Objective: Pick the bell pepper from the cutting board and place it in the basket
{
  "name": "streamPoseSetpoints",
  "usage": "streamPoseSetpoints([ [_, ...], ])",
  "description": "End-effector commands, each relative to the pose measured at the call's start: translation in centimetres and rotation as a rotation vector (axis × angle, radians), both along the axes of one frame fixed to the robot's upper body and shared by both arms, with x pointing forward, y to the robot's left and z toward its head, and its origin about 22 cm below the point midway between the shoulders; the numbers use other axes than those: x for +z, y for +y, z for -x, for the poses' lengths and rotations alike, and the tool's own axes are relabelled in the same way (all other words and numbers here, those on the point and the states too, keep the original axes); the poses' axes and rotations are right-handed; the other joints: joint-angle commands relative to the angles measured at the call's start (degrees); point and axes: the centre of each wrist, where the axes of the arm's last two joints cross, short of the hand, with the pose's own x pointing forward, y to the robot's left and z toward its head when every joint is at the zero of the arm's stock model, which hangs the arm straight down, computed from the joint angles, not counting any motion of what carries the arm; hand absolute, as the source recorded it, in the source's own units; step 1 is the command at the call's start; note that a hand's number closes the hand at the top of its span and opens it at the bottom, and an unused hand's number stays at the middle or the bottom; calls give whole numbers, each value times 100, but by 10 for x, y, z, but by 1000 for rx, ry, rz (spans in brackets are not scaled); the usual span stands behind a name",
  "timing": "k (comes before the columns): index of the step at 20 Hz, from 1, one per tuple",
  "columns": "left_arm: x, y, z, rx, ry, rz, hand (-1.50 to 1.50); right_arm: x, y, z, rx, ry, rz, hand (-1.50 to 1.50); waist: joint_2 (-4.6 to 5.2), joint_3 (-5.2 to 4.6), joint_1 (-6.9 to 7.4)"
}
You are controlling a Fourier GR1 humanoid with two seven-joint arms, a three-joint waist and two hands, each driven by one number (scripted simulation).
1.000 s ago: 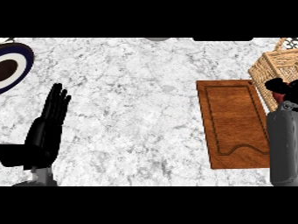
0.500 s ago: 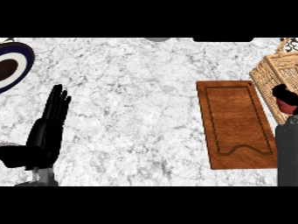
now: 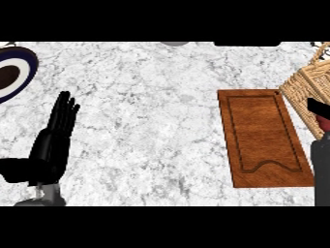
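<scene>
Right hand [image 3: 320, 108] grips one pepper [image 3: 329, 124] beside one basket [image 3: 316, 81].

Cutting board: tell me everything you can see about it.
The cutting board is a long rectangle of reddish-brown wood with a groove inside its rim that curves at the near end. It lies flat on the marble counter, right of centre, nothing on it. The basket stands by its far right corner.

A plate [image 3: 3, 77] with a dark blue rim, white ring and brown centre is lying at the far left of the grey-veined white counter [image 3: 146, 121], partly running out of view.
</scene>
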Motion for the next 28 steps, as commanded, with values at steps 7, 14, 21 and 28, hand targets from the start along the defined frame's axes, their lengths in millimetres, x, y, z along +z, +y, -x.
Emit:
streamPoseSetpoints([
  [7,-12,-5,10,9,10,19,0,26,9,20,-103,-169,210,-150,1,24,-32],
  [14,8,1,6,-1,21,24,0,61,20,55,-247,-190,238,-150,-5,24,-57],
  [21,7,-4,-1,1,2,-9,0,86,23,122,-260,-396,223,-150,-11,26,-102],
  [28,-11,8,-3,20,6,7,0,111,44,194,-122,-436,219,-150,-1,25,-108],
])
